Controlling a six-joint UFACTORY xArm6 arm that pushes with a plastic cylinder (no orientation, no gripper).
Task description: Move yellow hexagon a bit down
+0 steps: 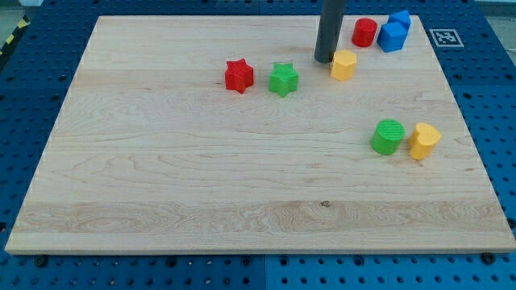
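Note:
The yellow hexagon [343,65] lies near the view's top, right of centre, on the wooden board [201,161]. My dark rod comes down from the view's top edge. My tip [325,60] rests on the board just left of the yellow hexagon, slightly above its middle. It is very close to the hexagon's left side, and I cannot tell if they touch.
A red cylinder [364,32] and two blue blocks [393,36] [400,18] sit above and right of the hexagon. A green star [283,79] and a red star [239,76] lie to its left. A green cylinder [389,136] and another yellow block [423,140] sit lower right.

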